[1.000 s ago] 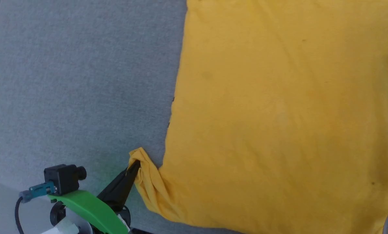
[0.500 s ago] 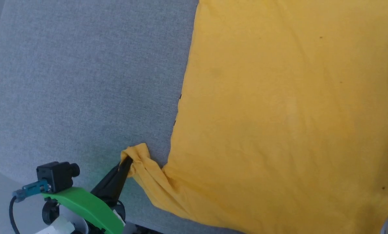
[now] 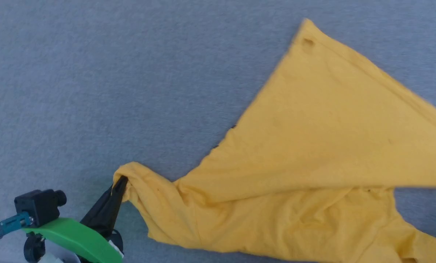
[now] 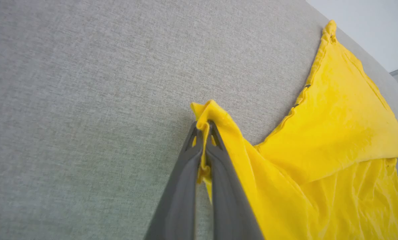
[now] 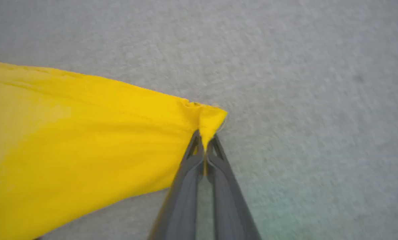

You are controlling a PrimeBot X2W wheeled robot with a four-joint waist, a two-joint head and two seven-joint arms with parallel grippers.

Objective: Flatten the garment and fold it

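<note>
near me, at about 7 o'clock in the head view, my left gripper [image 3: 120,181] is pinched tight on a bunched corner of the yellow shirt [image 3: 313,146]. the shirt is on the grey cloth top [image 3: 94,91]. it runs from that corner out to 3 and 4 o'clock and is crumpled low down. in the right wrist view my right gripper [image 5: 204,140] is pinched tight on another corner. far off, at 1 o'clock, one smooth corner points away.
</note>
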